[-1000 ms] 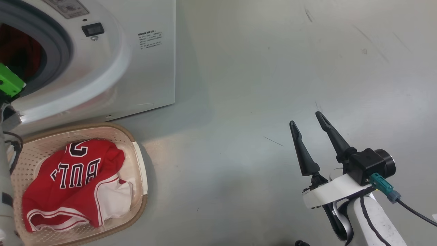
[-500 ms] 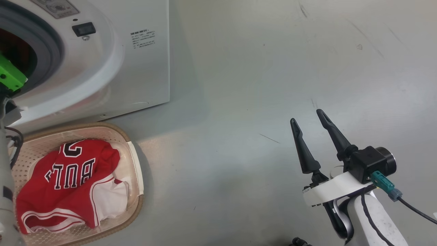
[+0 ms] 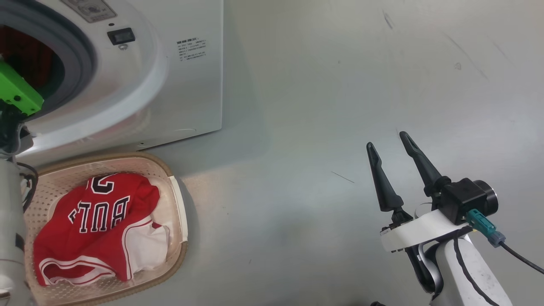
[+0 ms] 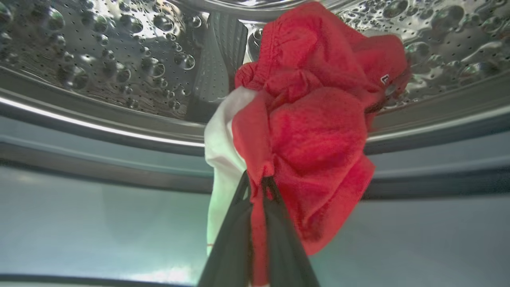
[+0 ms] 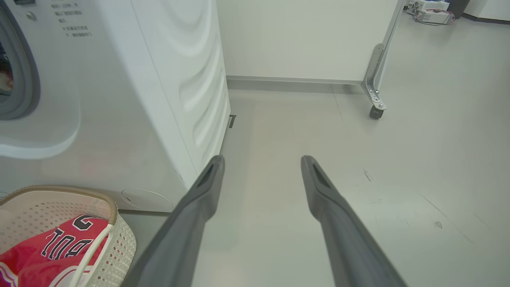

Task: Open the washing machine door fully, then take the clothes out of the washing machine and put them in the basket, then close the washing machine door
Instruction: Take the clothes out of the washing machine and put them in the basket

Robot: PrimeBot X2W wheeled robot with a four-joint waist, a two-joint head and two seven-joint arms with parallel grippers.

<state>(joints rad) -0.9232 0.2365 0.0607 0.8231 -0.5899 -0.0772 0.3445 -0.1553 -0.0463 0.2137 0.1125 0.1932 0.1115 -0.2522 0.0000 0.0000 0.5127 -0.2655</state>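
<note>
Inside the washing machine's (image 3: 187,93) dimpled steel drum (image 4: 99,52), my left gripper (image 4: 255,181) is shut on a bunched piece of the clothes (image 4: 314,119), red with a white panel. It hangs over the drum's lip. More red cloth (image 3: 25,55) shows through the grey-ringed opening. The cream basket (image 3: 140,155) stands on the floor below the opening, with a red "BULLS" jersey (image 3: 97,221) in it. My right gripper (image 3: 386,141) hovers open and empty over the floor, well right of the machine. The washing machine door is out of view.
Grey floor (image 3: 318,106) stretches to the right of the machine. In the right wrist view a white panel (image 5: 303,40) stands behind it, with a caster wheel (image 5: 375,112) at its corner. The basket (image 5: 115,239) sits close against the machine's front (image 5: 119,99).
The head view has shifted slightly left and back; the basket, jersey and machine stay put. My left gripper has gone from open to shut. The right gripper stays open.
</note>
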